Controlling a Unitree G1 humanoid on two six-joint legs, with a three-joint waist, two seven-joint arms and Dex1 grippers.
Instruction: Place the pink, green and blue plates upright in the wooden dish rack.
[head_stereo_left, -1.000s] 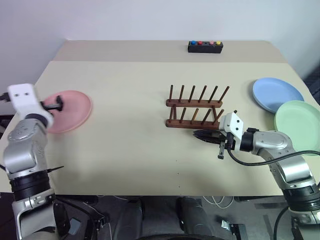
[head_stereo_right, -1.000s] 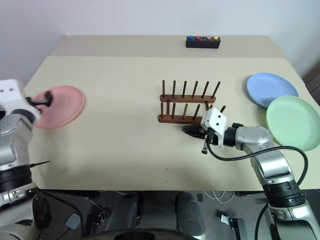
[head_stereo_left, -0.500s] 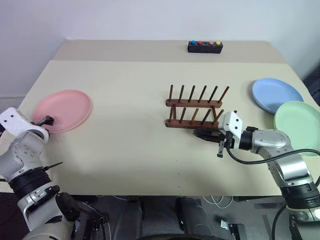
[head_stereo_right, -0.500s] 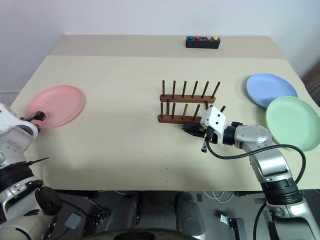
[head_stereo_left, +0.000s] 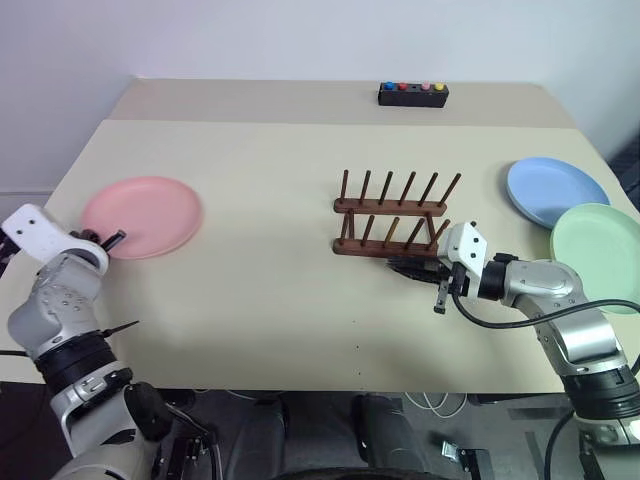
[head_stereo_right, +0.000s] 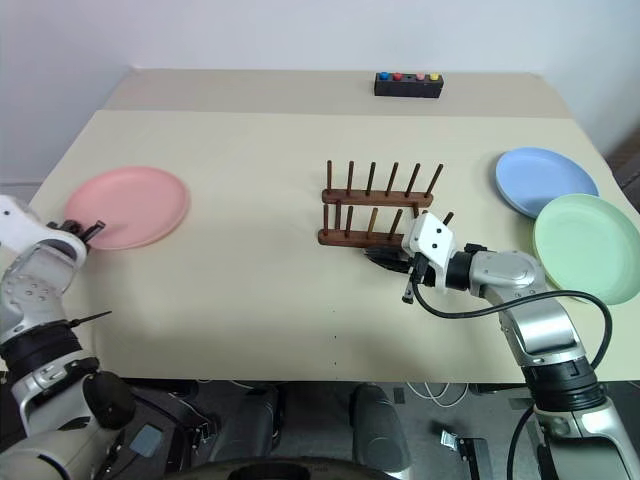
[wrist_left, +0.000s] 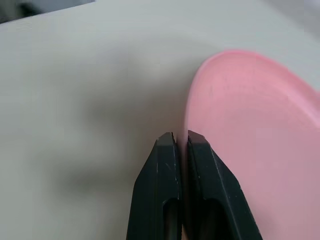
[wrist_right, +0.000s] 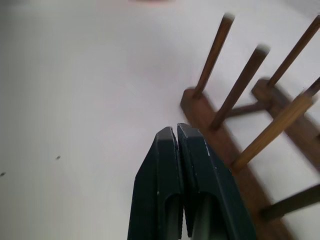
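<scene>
bench (head_stereo_left: 270, 300): big beige top, everything sits on it, with a seam running across near the far end

green plate (head_stereo_left: 598, 252): pale mint, lying flat at the right edge of the bench, nearest of the two on that side, pretty much touching or just overlapping the blue one

blue plate (head_stereo_left: 556, 190): light sky blue, flat, just behind the green plate toward the far right

pink plate (head_stereo_left: 142, 216): salmon pink, flat on the far left side, well apart from the rack. None of the three plates is in the rack yet

wooden dish rack (head_stereo_left: 392, 218): dark reddish-brown, two rails with rows of thin upright pegs, roughly mid-bench, slots all free

right tool (head_stereo_left: 412, 269): black fingers pressed together with nothing between them, low over the bench just in front of the rack's near rail, toward its right end. In the right wrist view the tips (wrist_right: 176, 136) sit right by the rail and its pegs

left tool (wrist_left: 176, 140): fingers squeezed together right at the near-left rim of the pink plate. From the wrist view the rim edge runs into the thin gap between the tips, so it looks pinched on the plate, though honestly it's hard to tell how much rim is actually caught

button box (head_stereo_left: 412, 94): small black box with coloured buttons on top, at the far edge of the bench, well behind the rack
</scene>
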